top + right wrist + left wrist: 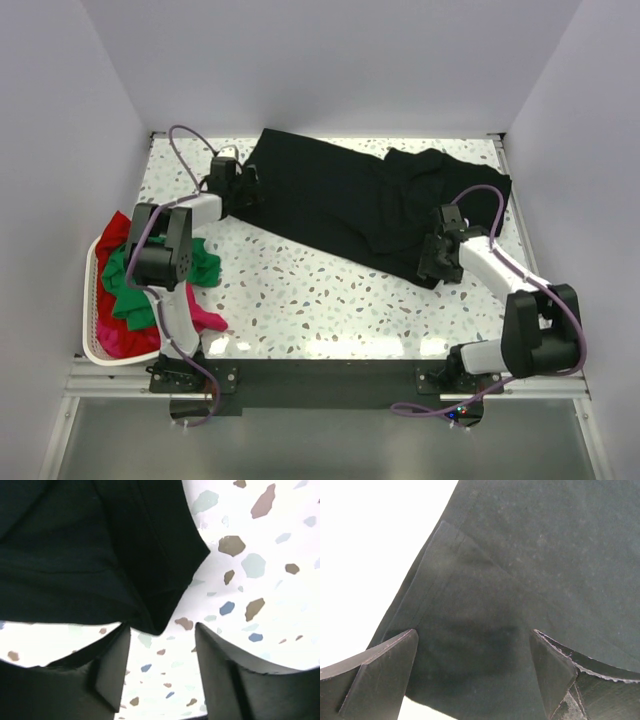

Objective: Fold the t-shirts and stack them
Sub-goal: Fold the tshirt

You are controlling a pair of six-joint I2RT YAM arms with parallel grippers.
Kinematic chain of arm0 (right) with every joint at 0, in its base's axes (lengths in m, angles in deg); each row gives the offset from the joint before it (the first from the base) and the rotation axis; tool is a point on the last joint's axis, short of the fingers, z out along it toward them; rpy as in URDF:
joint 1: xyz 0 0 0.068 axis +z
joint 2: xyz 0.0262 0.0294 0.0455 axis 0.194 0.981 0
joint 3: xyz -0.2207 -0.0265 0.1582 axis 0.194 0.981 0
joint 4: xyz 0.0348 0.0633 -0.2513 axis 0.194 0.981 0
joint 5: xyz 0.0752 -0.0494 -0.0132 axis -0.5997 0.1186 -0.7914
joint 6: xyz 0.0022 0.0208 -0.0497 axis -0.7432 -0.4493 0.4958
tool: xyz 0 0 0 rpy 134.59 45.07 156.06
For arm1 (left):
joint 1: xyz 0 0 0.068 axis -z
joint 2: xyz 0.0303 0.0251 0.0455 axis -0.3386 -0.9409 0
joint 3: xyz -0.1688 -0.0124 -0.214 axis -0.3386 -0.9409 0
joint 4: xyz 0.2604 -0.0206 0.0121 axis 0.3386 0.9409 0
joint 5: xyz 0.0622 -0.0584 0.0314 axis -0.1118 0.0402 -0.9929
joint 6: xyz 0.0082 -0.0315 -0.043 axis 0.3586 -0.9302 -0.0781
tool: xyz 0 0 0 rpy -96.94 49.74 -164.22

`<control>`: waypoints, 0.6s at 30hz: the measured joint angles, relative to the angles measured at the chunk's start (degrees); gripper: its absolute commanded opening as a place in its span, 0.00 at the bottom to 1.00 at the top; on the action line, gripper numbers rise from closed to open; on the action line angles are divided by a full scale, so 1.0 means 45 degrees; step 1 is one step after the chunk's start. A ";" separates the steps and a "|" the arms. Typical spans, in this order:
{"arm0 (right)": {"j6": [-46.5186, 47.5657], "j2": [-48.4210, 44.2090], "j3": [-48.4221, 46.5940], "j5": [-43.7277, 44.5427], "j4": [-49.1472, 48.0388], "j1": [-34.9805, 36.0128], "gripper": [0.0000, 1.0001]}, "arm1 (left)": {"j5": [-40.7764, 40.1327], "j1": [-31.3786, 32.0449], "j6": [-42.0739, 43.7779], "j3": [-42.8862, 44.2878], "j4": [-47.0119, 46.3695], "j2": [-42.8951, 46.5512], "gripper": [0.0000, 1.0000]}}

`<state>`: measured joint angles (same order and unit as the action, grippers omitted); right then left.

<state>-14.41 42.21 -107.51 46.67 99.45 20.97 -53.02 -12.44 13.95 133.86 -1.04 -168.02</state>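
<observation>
A black t-shirt (350,200) lies spread and rumpled across the back of the speckled table, with a folded-over bunch at its right end. My left gripper (237,187) sits on the shirt's left edge. In the left wrist view it (475,652) is wide open, with black cloth (520,555) lying under and between the fingers. My right gripper (437,262) is at the shirt's near right corner. In the right wrist view it (161,632) is open and empty, and the hemmed corner (160,615) lies just past the fingertips.
A white plastic basket (90,290) stands at the table's left edge behind the left arm. A green shirt (125,285), a red shirt (118,232) and a magenta shirt (205,318) spill from it. Bare speckled tabletop (300,300) runs along the front. White walls close in three sides.
</observation>
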 measured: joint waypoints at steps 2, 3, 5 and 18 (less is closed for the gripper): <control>0.0015 -0.0350 -0.0364 0.0092 0.0403 0.0136 0.62 | -0.0034 0.0000 0.0000 -0.0248 0.0019 0.0296 0.98; 0.0010 -0.0549 -0.0544 0.0141 0.0486 0.0214 0.63 | -0.0078 0.0005 0.0000 -0.0437 0.0034 0.0554 0.98; 0.0015 -0.1137 -0.1059 0.0233 0.0568 0.0520 0.64 | -0.0185 0.0053 0.0005 -0.0777 0.0015 0.1229 0.99; 0.0369 0.1617 -0.2832 -0.2288 -0.2288 0.2909 0.66 | 0.0704 0.1496 -0.0306 -0.1511 -0.2016 0.2560 1.00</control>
<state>-12.75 49.49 -120.26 36.38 89.16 34.06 -49.85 -5.71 12.57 127.06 -10.11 -156.50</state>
